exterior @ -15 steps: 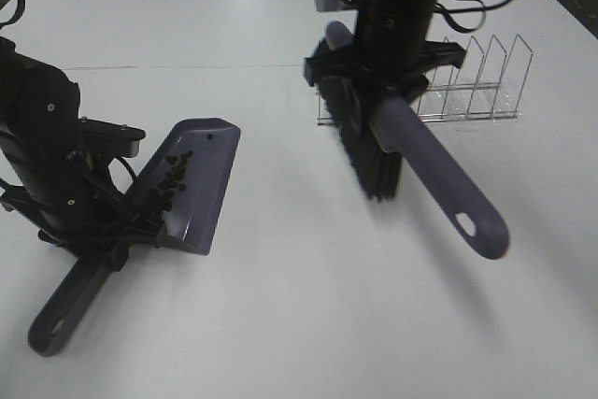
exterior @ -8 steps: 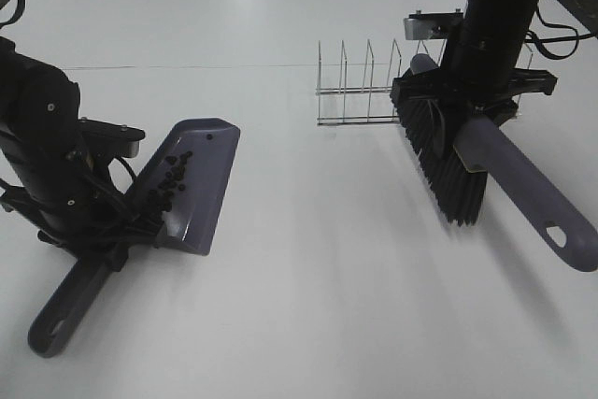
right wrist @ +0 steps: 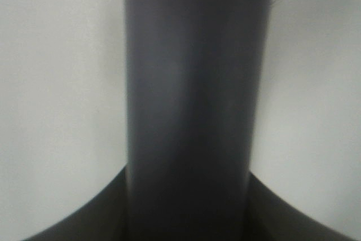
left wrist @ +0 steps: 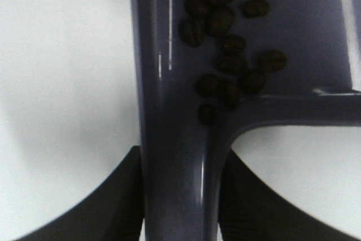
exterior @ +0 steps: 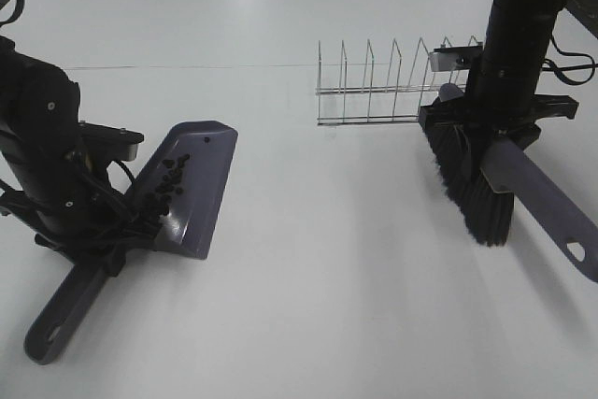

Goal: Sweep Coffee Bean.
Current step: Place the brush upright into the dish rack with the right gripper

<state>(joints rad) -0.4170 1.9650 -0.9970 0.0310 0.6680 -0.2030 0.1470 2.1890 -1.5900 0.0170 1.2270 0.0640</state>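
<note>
holding dustpan (exterior: 207, 184) with coffee beans (exterior: 170, 179), brush (exterior: 472, 195) gripped at right

Your coffee beans (exterior: 169, 183) lie in the dustpan (exterior: 204, 179), left on the counter (exterior: 318, 315); the brush (exterior: 475, 195) is right, before the wire rack (exterior: 374, 92).

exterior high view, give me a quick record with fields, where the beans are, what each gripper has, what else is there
coffee beans: clustered inside the dustpan, near its handle end
dustpan: grey-purple, left side of the white table
left gripper: shut on the dustpan handle
brush: right side, black bristles facing down
right gripper: shut on the brush handle
wire rack: empty, next to the brush
</note>
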